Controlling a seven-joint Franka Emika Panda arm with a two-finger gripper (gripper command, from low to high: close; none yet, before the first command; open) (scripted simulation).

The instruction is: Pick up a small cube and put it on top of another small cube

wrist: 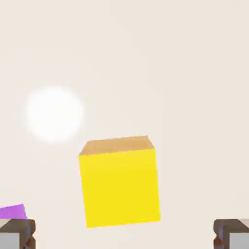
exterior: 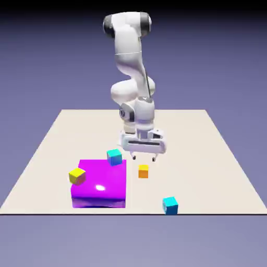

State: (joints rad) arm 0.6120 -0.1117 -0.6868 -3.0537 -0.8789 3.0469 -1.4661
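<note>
Orange cube (exterior: 143,171) on the counter's (exterior: 208,156) front half, directly below the gripper (exterior: 144,156), jaws wide open and empty. Likely light, rigid; grip two opposite flat sides.

A small cube (wrist: 120,187), its broad face lit yellow and its upper face orange-tan, sits on the pale counter (wrist: 185,73) ahead of the hand (wrist: 124,236), between the two wide-apart grey fingertips (wrist: 17,233) without touching either. A purple sliver (wrist: 12,211) shows just above the left fingertip, and a bright white glare spot (wrist: 53,114) lies on the counter beyond it.
</note>
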